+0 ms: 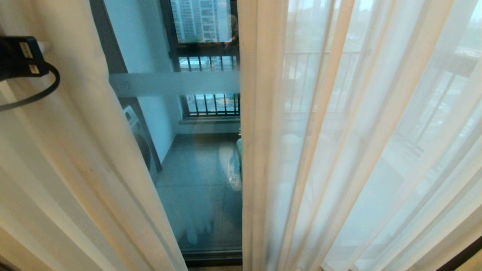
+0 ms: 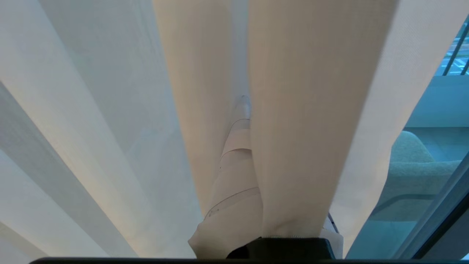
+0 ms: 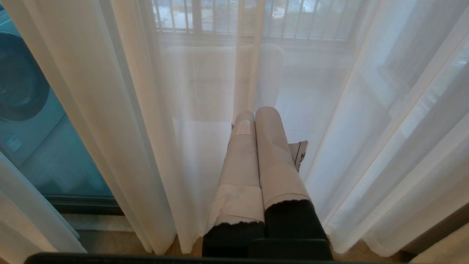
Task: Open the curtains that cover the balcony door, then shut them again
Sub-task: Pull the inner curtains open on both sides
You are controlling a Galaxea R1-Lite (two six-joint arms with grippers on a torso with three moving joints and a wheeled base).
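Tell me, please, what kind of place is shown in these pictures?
Most likely a flat in a high-rise, at its balcony door. Floor-length curtains hang before the glass; beyond it stand a washing machine and a black-railed window facing a tall building.

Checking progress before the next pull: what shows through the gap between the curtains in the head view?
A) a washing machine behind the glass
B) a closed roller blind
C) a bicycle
A: behind the balcony door, a washing machine stands beside the left curtain.
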